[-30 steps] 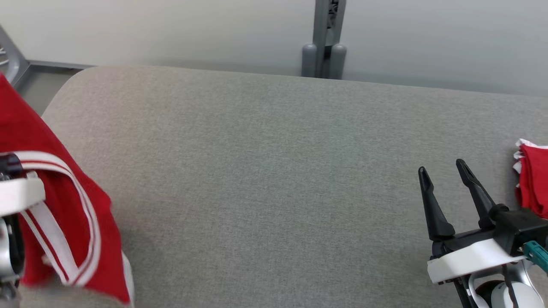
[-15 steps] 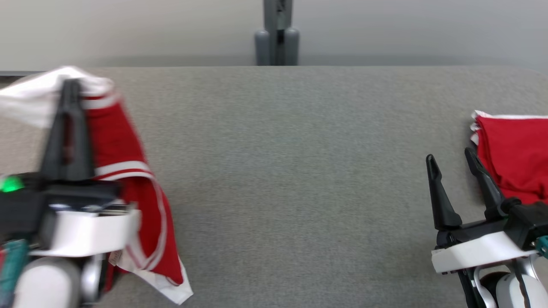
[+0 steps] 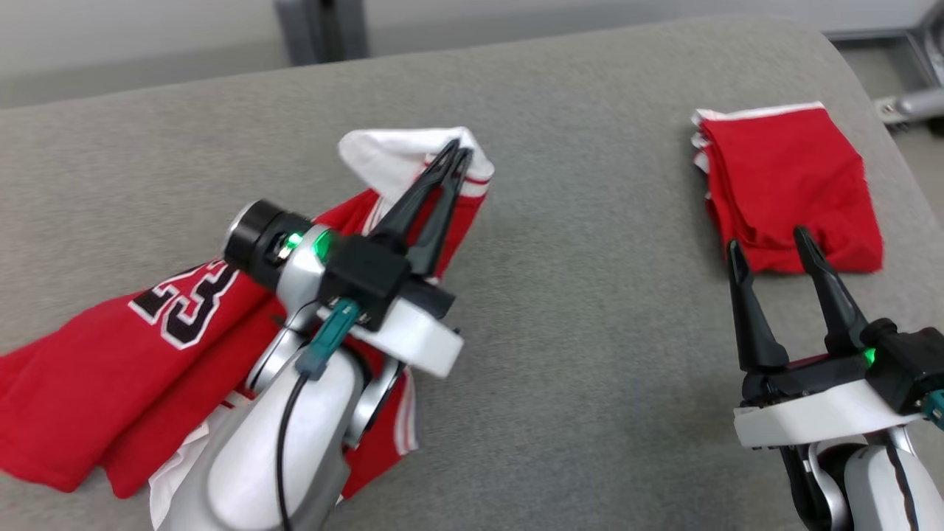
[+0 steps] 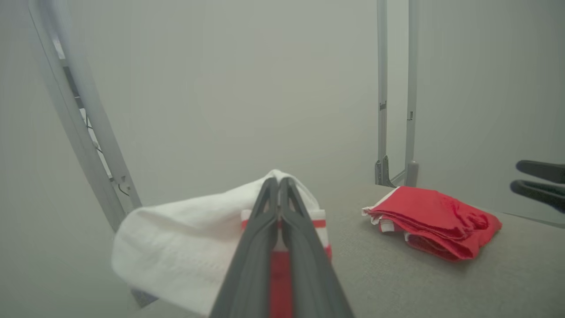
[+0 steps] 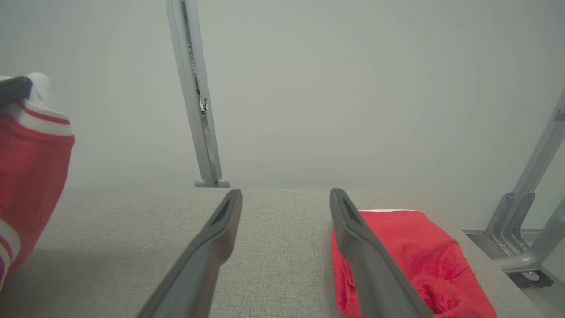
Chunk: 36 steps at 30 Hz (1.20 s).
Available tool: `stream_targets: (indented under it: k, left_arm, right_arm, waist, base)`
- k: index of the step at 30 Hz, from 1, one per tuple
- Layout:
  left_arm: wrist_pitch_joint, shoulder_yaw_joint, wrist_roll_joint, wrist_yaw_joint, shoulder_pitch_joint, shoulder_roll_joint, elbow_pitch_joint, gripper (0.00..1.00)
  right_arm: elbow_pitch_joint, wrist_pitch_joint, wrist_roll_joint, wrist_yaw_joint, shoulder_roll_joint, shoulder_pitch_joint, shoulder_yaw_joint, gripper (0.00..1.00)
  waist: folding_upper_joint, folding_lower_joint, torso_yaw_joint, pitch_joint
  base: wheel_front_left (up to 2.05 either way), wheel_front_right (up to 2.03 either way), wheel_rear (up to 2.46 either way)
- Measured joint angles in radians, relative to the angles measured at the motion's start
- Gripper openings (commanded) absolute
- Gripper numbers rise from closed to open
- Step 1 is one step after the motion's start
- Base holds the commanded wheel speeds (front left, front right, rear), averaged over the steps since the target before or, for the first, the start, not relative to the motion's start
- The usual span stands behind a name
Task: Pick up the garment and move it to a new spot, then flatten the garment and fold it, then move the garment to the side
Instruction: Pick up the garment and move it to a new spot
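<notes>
Soft, even light falls on the grey padded table [image 3: 590,317], with no glare. Only faint, soft-edged shadows lie on the table beside the red jersey [image 3: 110,383]. The head view is fairly sharp, softening past the table's far edge. Both wrist views look milky and low in contrast. Beyond the table the metal post [image 5: 194,92] looks tilted by the wide-angle lens, and above the table the right gripper [image 5: 286,194] is blurred.

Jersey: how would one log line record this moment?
left fingers: shut on jersey | right fingers: open, empty | jersey: crumpled on table, not yet flattened | folded garment: table's right
</notes>
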Motion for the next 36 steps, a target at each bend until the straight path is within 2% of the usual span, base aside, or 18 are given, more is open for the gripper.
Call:
stream_targets:
  k: [6, 14, 15, 16, 17, 22, 26, 32, 36]
  left_arm:
    - [-0.056, -0.063, 0.003, -0.035, -0.127, -0.052, 0.179, 0.0]
    - [-0.061, -0.12, -0.06, -0.053, -0.224, -0.072, 0.421, 0.0]
    - [-0.062, -0.125, -0.068, -0.053, -0.23, -0.072, 0.441, 0.36]
    - [-0.063, -0.131, -0.081, -0.056, -0.237, -0.073, 0.455, 0.96]
    - [-0.066, -0.142, -0.09, -0.062, -0.245, -0.074, 0.467, 1.0]
    - [-0.075, -0.198, -0.146, -0.078, -0.255, -0.075, 0.476, 1.0]
    - [-0.094, -0.213, -0.178, -0.063, -0.249, -0.075, 0.459, 1.0]
    - [-0.126, -0.152, -0.224, -0.023, -0.199, -0.061, 0.423, 1.0]
    - [-0.137, -0.083, -0.257, 0.014, -0.167, -0.022, 0.405, 1.0]
  right_arm:
    - [0.02, -0.029, 0.025, 0.0, 0.0, -0.026, 0.012, 1.0]
    - [0.061, -0.062, 0.061, 0.0, 0.0, -0.033, 0.028, 1.0]
    - [0.065, -0.065, 0.063, 0.0, 0.0, -0.034, 0.029, 1.0]
    - [0.07, -0.07, 0.066, 0.0, 0.0, -0.036, 0.028, 1.0]
    - [0.077, -0.073, 0.067, 0.0, 0.0, -0.037, 0.026, 1.0]
    - [0.095, -0.078, 0.061, 0.0, 0.0, -0.039, 0.019, 1.0]
    - [0.099, -0.079, 0.04, 0.0, 0.0, -0.042, 0.004, 1.0]
    - [0.092, -0.056, 0.009, 0.0, 0.001, -0.041, -0.015, 1.0]
    - [0.084, -0.038, -0.006, 0.0, 0.001, -0.031, -0.023, 1.0]
  waist:
    - [0.0, 0.0, -0.09, 0.057]
    - [0.0, 0.0, -0.18, 0.128]
    - [0.0, 0.0, -0.187, 0.133]
    - [0.0, 0.0, -0.191, 0.138]
    - [0.0, 0.0, -0.191, 0.14]
    - [0.0, 0.0, -0.16, 0.123]
    - [0.0, 0.0, -0.113, 0.099]
    - [0.0, 0.0, -0.027, 0.053]
    - [0.0, 0.0, 0.033, 0.017]
  base:
    - [0.0, 0.0, 0.0]
    - [0.0, 0.0, 0.0]
    - [0.0, 0.0, 0.0]
    - [0.0, 0.0, 0.0]
    - [0.0, 0.0, 0.0]
    - [0.0, 0.0, 0.0]
    - [0.0, 0.0, 0.0]
    - [0.0, 0.0, 0.0]
    - [0.0, 0.0, 0.0]
